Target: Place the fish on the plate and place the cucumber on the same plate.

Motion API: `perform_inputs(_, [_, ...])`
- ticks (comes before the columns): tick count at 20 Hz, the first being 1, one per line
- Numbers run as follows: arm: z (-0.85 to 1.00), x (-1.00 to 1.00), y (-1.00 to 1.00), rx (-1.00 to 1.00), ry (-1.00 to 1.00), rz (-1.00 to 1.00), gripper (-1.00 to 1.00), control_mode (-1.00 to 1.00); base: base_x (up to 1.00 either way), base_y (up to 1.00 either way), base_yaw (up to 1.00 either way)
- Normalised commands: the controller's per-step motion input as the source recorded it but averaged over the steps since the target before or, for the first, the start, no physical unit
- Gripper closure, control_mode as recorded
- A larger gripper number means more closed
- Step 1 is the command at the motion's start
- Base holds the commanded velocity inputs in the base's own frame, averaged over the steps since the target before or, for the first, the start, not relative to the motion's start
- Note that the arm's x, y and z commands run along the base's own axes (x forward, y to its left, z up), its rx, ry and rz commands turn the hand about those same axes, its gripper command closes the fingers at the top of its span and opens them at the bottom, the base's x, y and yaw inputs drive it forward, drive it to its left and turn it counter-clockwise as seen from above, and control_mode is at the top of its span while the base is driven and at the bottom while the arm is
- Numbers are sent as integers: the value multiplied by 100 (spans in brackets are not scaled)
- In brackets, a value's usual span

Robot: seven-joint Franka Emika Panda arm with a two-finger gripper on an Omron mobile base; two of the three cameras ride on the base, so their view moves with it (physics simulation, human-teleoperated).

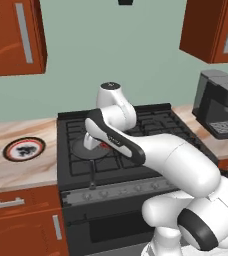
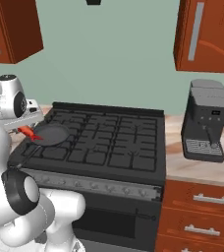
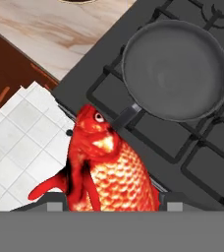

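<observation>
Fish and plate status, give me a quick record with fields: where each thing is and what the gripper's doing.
fish: red-orange fish held between the gripper's fingers, lifted above the stove
gripper: gripper shut on the fish, over the stove's front left part
frying pan: black frying pan on a stove burner, nothing in it
plate: plate on the counter left of the stove, nothing on it
cucumber: not seen

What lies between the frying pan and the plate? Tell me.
In the left base view: stove grate, then bare marble counter, between frying pan and plate.
</observation>
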Motion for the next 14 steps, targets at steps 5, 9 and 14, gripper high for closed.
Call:
perform_inputs(5, [0, 0, 0, 0, 0, 0, 100, 100, -4, 65, -7])
perform_inputs(9, [0, 0, 0, 0, 0, 0, 100, 100, 0, 64, -7])
perform_inputs(14, [0, 0, 0, 0, 0, 0, 100, 100, 1, 70, -8])
